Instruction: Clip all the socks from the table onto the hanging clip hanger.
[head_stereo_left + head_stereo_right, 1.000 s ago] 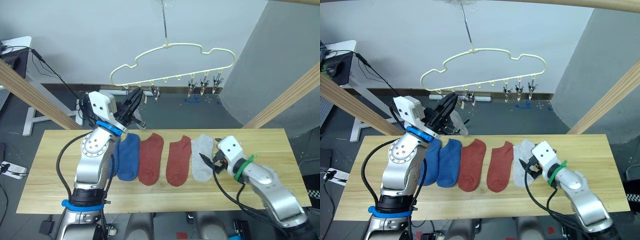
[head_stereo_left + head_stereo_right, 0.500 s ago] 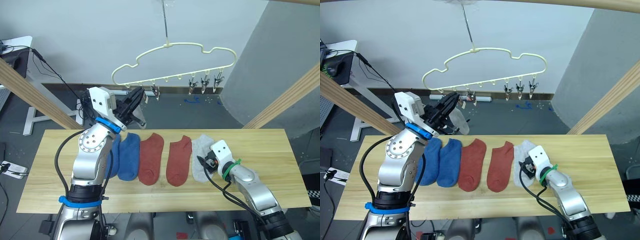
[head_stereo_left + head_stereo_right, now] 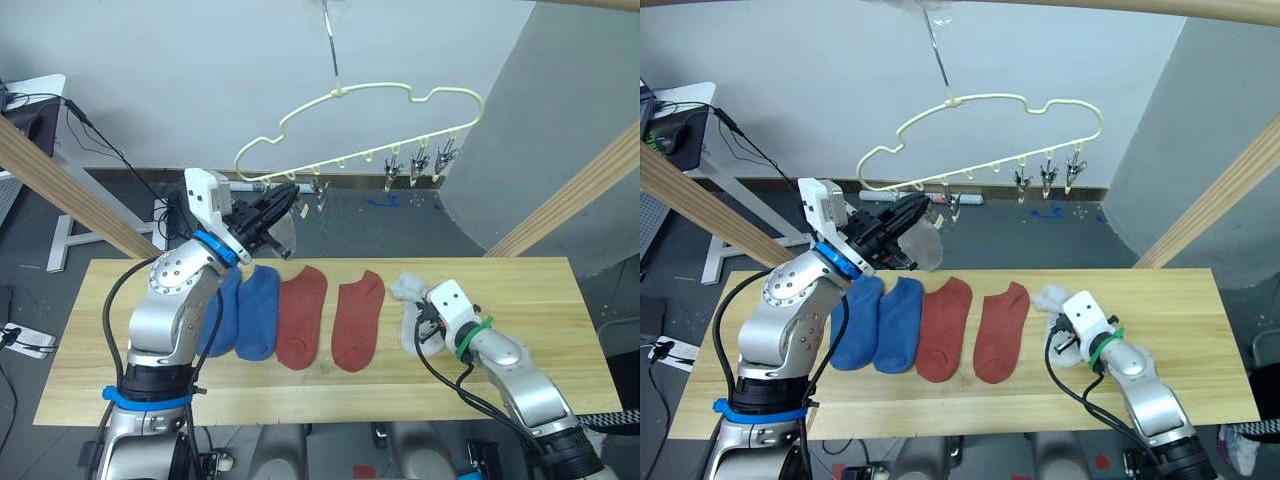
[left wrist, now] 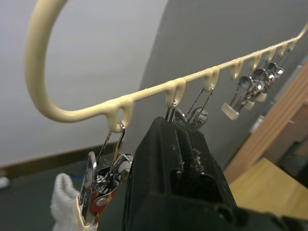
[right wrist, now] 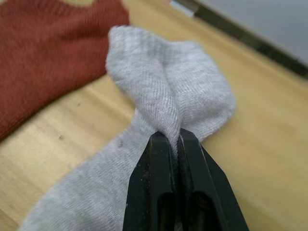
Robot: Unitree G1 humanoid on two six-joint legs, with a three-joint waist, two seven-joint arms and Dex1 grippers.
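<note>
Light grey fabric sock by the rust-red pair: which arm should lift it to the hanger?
Right. The right gripper is already shut on a pinched fold of the light grey sock. The left gripper is up at the pale-yellow wire clip hanger.

Five socks lie in a row across the desk (image 3: 540, 290), their far ends close to its far edge. From the robot's left: two socks (image 3: 257, 312) side by side and touching, then two more (image 3: 302, 316), the second (image 3: 357, 320) just beside the first, then the last sock (image 3: 412, 322), bunched up, apart to the right. The right pincer (image 3: 424, 326) sits on that sock. The clip hanger (image 3: 360, 130) hangs above and behind the row. A sixth sock (image 3: 924, 245) dangles under its left end, with the left pincer (image 3: 283, 198) at the clips there.
</note>
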